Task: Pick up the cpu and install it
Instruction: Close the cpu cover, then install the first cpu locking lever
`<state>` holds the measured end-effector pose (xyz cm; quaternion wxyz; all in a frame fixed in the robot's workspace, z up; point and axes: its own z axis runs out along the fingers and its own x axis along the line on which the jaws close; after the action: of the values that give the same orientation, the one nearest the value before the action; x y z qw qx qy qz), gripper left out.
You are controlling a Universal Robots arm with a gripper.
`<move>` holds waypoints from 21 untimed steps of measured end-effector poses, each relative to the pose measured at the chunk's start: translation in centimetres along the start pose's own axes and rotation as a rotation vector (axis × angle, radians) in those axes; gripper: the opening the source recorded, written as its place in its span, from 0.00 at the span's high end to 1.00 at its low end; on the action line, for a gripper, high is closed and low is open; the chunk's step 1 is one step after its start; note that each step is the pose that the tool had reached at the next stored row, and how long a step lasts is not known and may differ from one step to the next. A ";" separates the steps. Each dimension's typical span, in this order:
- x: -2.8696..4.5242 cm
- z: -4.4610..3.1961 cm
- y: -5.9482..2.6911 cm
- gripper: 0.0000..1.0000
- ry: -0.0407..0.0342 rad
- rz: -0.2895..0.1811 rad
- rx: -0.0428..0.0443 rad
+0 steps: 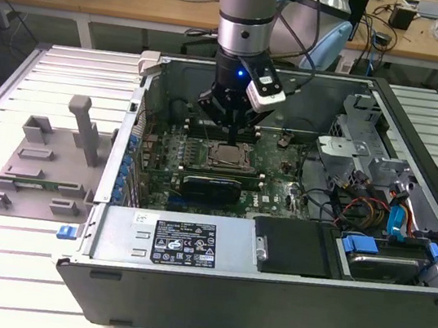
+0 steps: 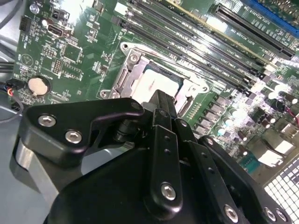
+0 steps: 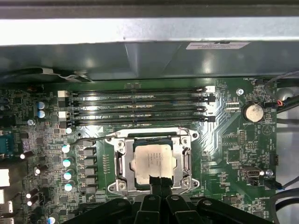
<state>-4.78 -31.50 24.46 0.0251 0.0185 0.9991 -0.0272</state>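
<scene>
Gripper (image 3: 159, 181) was clenched, fingers pressed together and holding nothing. Cpu (image 3: 153, 161) lay flat in the motherboard socket (image 3: 120, 164) inside the open computer case (image 1: 266, 291), directly under the gripper, tips at its edge.

Cpu (image 3: 153, 160) flat in its socket (image 3: 120, 164), tool (image 3: 159, 181) over 1 edge.

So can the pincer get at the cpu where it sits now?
Likely yes. The cpu lies bare in its socket, the case is open on top, and the pincer hangs right over its edge with nothing between. The socket's frame hugs it, so a side grip looks tight.
</scene>
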 end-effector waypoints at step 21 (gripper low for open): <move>0.48 -0.15 -0.02 0.89 0.0002 0.000 0.0003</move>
<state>-5.28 -31.49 24.59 0.0250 0.0184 0.9991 -0.0273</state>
